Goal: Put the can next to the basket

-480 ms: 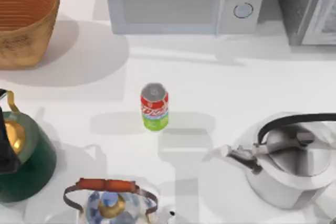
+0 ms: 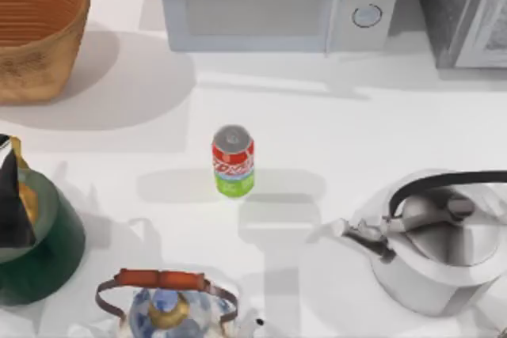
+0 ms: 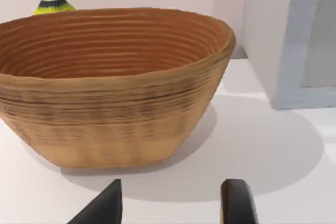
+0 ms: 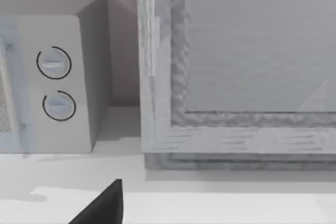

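Near edge: a blue-and-white patterned kettle with an orange-brown handle stands at the table's front, with a dark green kettle with a gold lid at the left edge and a silver metal kettle with a black handle to the right.
Left gripper: its two dark fingers are spread apart with nothing between them, over the white table and facing the basket; in the top view the left arm sits over the green kettle.
Right gripper: one dark finger is visible, so I cannot tell how far apart the fingers stand.
Can: the small drink can with a silver top, red band and light green base stands upright mid-table, untouched, well apart from the basket.
Basket: the large round woven tan-brown basket with an orange ribbed inside sits at the far left corner.
Far side: a white microwave with two round knobs stands against the back, with a grey stone-textured cabinet to its right.
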Tool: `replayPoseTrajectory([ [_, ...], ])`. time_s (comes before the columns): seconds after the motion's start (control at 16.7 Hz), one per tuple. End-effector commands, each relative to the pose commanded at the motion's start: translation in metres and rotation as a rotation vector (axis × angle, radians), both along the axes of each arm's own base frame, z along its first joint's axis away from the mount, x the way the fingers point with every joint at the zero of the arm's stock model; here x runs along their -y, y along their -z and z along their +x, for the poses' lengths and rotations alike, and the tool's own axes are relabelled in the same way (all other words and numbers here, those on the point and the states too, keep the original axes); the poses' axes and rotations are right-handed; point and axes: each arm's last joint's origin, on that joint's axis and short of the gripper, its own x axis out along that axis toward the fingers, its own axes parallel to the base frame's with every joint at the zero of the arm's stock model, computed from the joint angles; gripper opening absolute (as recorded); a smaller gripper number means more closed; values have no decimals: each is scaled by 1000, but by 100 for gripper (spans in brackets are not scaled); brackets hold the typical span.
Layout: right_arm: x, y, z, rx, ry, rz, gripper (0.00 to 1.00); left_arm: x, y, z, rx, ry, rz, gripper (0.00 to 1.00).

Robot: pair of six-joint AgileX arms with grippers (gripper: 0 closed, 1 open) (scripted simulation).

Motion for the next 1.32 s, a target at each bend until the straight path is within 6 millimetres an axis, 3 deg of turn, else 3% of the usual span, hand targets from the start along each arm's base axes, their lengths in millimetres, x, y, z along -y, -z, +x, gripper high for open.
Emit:
replayPoseTrajectory([
  [0.18, 0, 0, 0, 0, 0, 0, 100, 10, -41, 17, -173, 74, 40, 100],
  [0.3, 0, 0, 0, 0, 0, 0, 100, 21, -69, 40, -310, 134, 79, 100],
  [0.48, 0, 0, 0, 0, 0, 0, 100, 48, -101, 88, -528, 234, 156, 100],
  [0.6, 0, 0, 0, 0, 0, 0, 100, 73, -111, 127, -678, 302, 220, 100],
  [0.78, 0, 0, 0, 0, 0, 0, 100, 120, -105, 181, -886, 398, 323, 100],
  [0.96, 0, 0, 0, 0, 0, 0, 100, 169, -82, 222, -1060, 481, 425, 100],
  [1.14, 0, 0, 0, 0, 0, 0, 100, 208, -52, 244, -1193, 542, 513, 100],
  [1.32, 0, 0, 0, 0, 0, 0, 100, 233, -28, 253, -1278, 580, 573, 100],
])
